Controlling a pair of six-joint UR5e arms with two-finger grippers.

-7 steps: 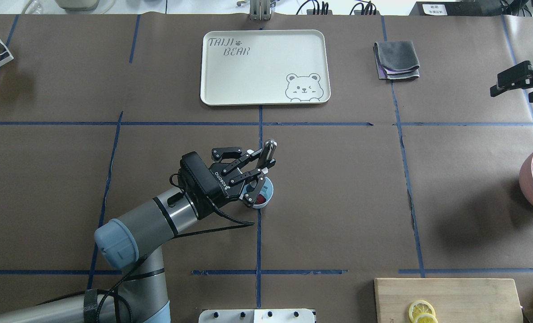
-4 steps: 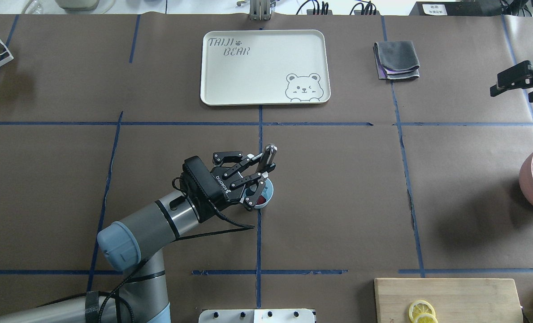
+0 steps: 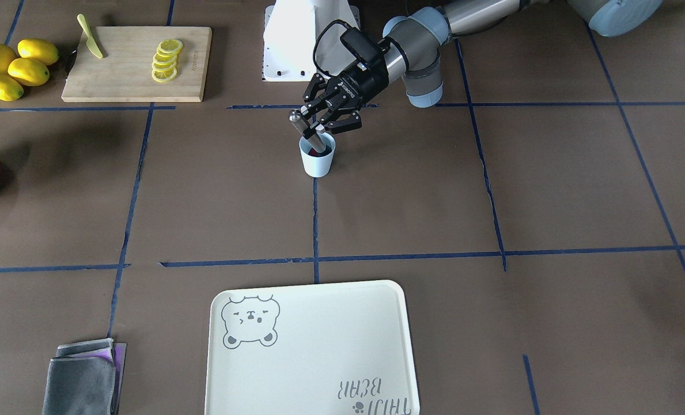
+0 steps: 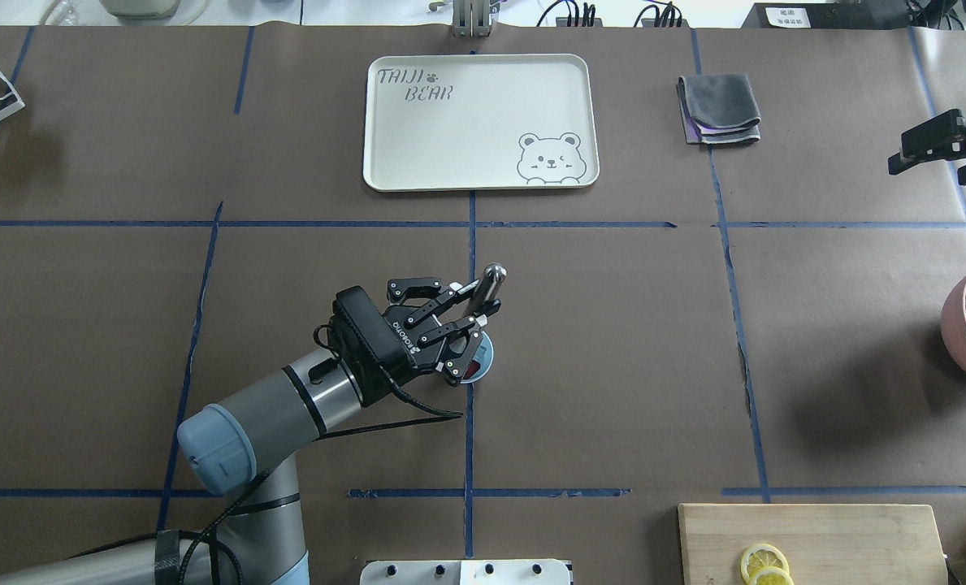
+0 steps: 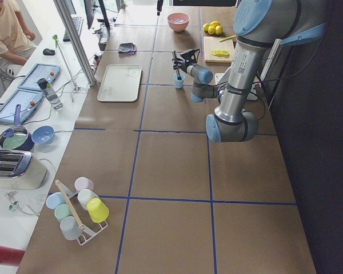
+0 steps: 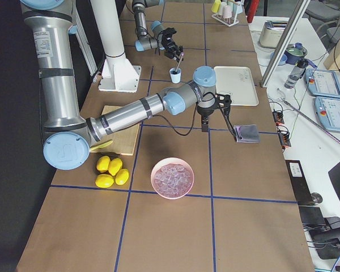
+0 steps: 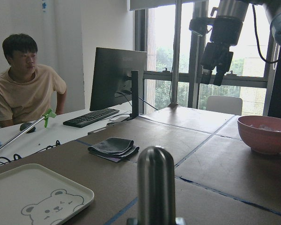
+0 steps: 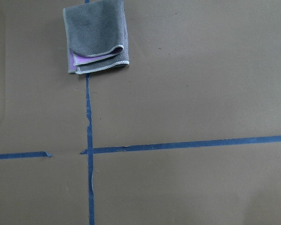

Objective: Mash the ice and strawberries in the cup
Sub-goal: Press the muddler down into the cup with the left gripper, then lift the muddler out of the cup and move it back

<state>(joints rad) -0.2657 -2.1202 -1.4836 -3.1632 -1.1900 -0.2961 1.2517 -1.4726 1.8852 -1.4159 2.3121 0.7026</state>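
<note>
The pale-blue cup (image 3: 317,161) stands near the table's middle and is also visible from above as the cup (image 4: 485,357), half covered by my hand. My left gripper (image 4: 476,313) is shut on a metal muddler (image 4: 491,278). The muddler leans, with its lower end inside the cup. The strawberries (image 4: 470,372) appear as a red patch in the cup, under the muddler's tip. I cannot make out the ice in the cup. My right gripper (image 4: 925,158) hangs open and holds nothing at the table's far right, well away from the cup.
A cream bear tray (image 4: 479,122) lies beyond the cup and a folded grey cloth (image 4: 719,108) to its right. A pink bowl of ice cubes (image 6: 172,177), a cutting board with lemon slices (image 3: 136,55), a knife and whole lemons (image 3: 14,68) sit on the right side.
My left gripper and the muddler have shifted slightly toward the robot, and the hand now covers more of the cup. The right arm has not moved.
</note>
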